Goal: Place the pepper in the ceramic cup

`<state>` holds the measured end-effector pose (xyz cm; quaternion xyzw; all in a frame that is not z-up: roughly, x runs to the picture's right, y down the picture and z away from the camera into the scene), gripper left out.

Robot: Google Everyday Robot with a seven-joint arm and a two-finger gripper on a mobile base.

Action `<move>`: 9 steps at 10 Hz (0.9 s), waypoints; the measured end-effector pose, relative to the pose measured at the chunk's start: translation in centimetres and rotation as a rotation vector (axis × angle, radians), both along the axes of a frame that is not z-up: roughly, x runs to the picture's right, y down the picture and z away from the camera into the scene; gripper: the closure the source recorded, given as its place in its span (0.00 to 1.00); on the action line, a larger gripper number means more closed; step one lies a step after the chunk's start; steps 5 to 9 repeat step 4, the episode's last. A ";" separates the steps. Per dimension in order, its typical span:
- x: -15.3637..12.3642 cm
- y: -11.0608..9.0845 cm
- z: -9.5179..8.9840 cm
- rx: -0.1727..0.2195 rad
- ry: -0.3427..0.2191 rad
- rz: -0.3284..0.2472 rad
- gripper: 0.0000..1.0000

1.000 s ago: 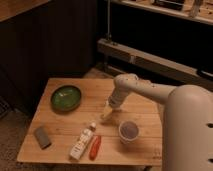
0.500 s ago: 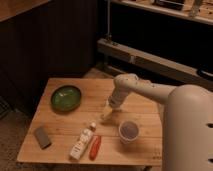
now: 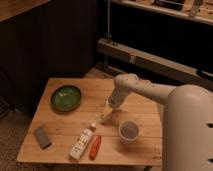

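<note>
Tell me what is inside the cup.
The cup looks empty: only its pale inner wall shows, though the near rim hides part of the bottom. The pepper lies on the table to its left. The pincer hangs beside the cup, not over it.

A wooden table (image 3: 135, 102) carries five things. A green bowl (image 3: 66, 97) sits near its far left corner. A dark grey block (image 3: 42, 136) lies near the front left edge. Toward the front middle, a white bottle (image 3: 82, 143) lies on its side, and a red pepper (image 3: 94, 146) lies just beside it on the right. A cup (image 3: 128, 131) stands upright right of the pepper, apart from it. The gripper (image 3: 106, 116) hangs low over the table's middle, between bowl and cup.
</note>
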<state>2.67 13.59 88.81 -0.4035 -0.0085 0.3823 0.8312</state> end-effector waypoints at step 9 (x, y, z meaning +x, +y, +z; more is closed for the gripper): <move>0.0 -0.2 -0.2 0.001 0.000 -0.001 0.17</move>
